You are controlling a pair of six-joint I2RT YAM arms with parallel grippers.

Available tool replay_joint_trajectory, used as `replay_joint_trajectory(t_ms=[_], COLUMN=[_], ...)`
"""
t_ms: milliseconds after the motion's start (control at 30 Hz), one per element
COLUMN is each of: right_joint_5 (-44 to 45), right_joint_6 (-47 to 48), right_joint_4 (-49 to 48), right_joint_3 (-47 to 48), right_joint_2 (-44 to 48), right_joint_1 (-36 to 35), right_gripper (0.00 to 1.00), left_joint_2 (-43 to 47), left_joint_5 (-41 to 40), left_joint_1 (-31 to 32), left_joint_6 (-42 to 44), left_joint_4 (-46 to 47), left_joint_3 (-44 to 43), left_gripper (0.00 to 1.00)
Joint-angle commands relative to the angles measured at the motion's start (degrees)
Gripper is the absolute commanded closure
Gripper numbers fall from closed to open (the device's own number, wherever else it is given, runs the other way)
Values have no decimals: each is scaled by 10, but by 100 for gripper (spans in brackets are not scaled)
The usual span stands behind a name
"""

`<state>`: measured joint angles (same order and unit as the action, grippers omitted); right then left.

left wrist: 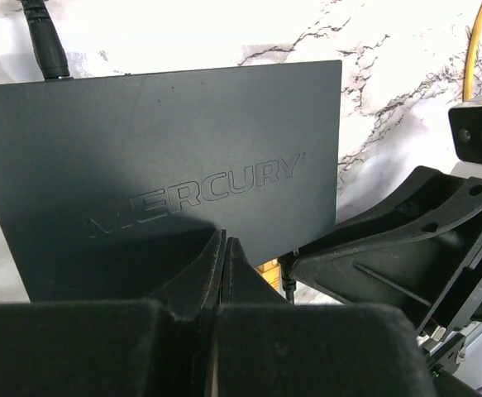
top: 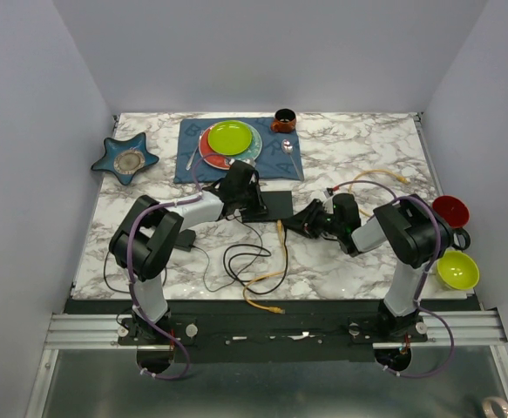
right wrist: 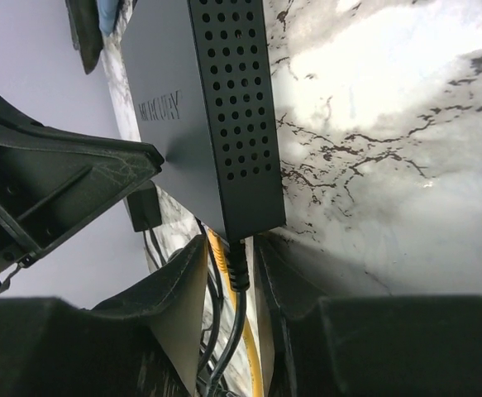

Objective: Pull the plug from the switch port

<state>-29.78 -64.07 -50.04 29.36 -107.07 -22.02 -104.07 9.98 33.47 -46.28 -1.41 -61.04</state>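
Observation:
The switch (top: 274, 205) is a flat matte-black box at mid-table; "MERCURY" is printed on its top (left wrist: 166, 157). My left gripper (top: 247, 202) is shut, and its tips (left wrist: 224, 245) rest on the switch's top near its front edge. My right gripper (top: 294, 221) is at the switch's near right corner. It is open, with its fingers (right wrist: 187, 281) on either side of a black ribbed plug (right wrist: 237, 266) that sits in a socket on the switch's edge (right wrist: 232, 107). A yellow cable (right wrist: 221, 263) is plugged in just beside it and runs toward the near edge (top: 280, 248).
A green plate (top: 230, 138) lies on a blue cloth behind the switch, beside a brown cup (top: 283, 119). A star dish (top: 125, 158) is far left. Red (top: 450, 209) and lime (top: 457, 269) bowls are at the right edge. Loose black cords (top: 236, 261) and a power brick (top: 184, 240) lie in front.

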Motion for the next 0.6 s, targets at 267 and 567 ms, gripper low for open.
replay_joint_trajectory(t_ms=[267,567], right_joint_5=[37,37], right_joint_6=[-60,-69], right_joint_4=[-73,-67], right_joint_3=[-13,-1], right_joint_2=[-20,-31], right_joint_1=[0,0], right_gripper=[63,66], left_joint_2=[-4,-8], left_joint_5=[-3,0], left_joint_1=[-2,-2], left_joint_6=[8,8], left_joint_4=[-1,2], left_joint_3=[15,12], left_gripper=[100,100])
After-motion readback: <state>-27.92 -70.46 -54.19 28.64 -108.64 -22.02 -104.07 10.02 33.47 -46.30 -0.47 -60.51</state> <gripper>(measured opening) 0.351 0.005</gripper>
